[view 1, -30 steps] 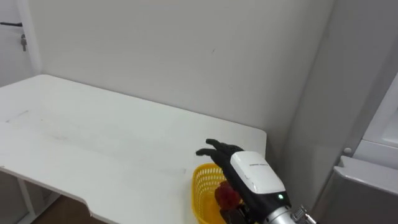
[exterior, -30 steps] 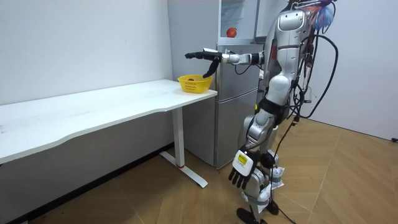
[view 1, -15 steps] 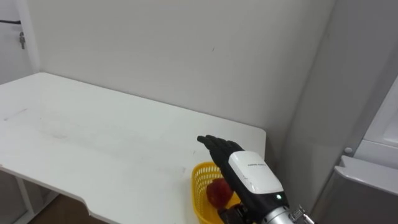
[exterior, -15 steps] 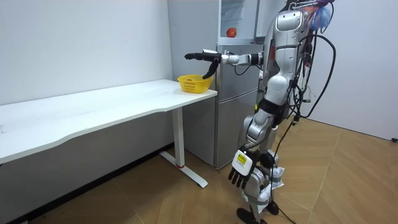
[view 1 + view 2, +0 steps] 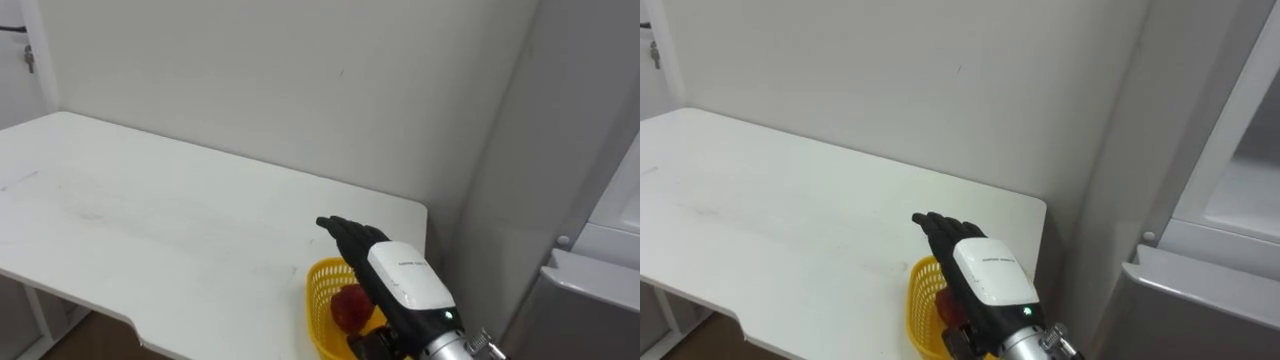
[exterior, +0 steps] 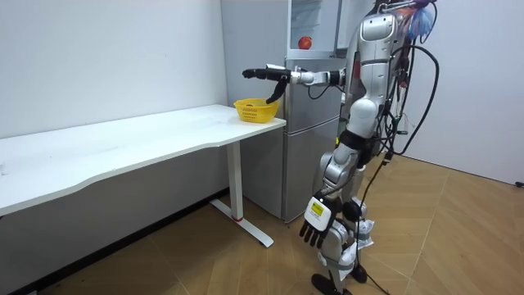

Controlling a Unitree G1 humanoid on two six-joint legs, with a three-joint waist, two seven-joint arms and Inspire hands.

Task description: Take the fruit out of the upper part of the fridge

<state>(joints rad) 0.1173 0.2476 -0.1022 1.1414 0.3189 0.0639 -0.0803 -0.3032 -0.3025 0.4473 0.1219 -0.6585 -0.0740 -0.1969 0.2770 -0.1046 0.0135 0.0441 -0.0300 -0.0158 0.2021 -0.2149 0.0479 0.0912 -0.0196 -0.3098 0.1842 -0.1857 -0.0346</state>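
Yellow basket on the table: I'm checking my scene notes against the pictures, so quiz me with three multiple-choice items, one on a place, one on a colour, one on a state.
1. Where is the red fruit?
A beside the yellow basket
B inside it
C under it

2. What colour is the table?
A white
B black
C green

3. How is the right hand?
A curled into a fist
B pinching the basket's rim
C open above the basket

Answers: 1 B, the fruit lies within the basket's wall; 2 A, the tabletop is plain white; 3 C, its fingers stretch out straight and hold nothing.
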